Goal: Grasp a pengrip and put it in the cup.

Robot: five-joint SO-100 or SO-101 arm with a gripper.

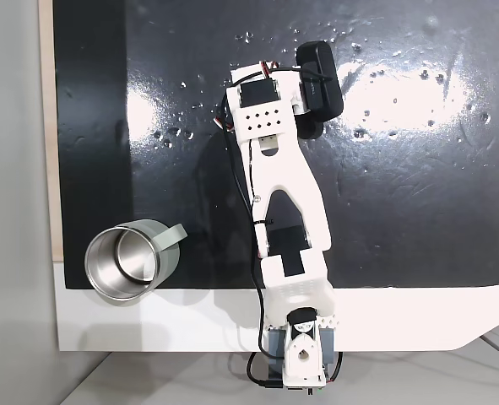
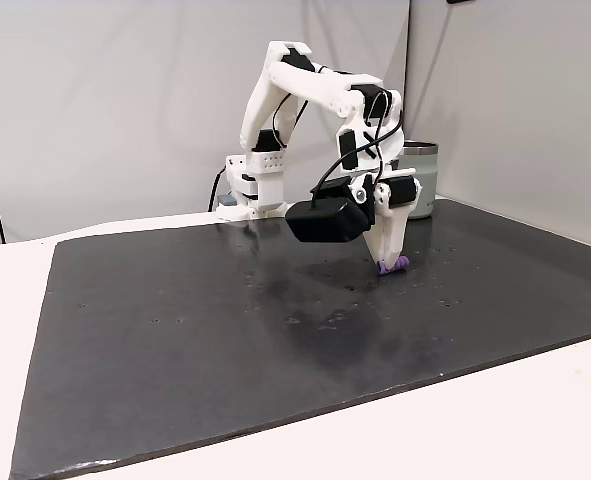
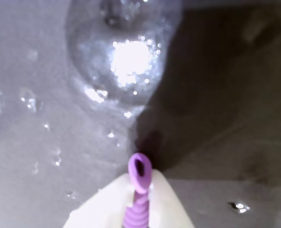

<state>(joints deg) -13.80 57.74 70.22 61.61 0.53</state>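
In a fixed view from above we are finding the gripper (image 1: 310,126) covered by the arm's own white links, so its fingertips and whatever sits between them are staying out of sight there. In the wrist view we are seeing the pengrip (image 3: 138,190) running off the bottom edge, and the pale fingers (image 3: 166,206) beside it are blurring badly. In a fixed view from the side the arm is hiding the left part of the cup (image 2: 422,180).
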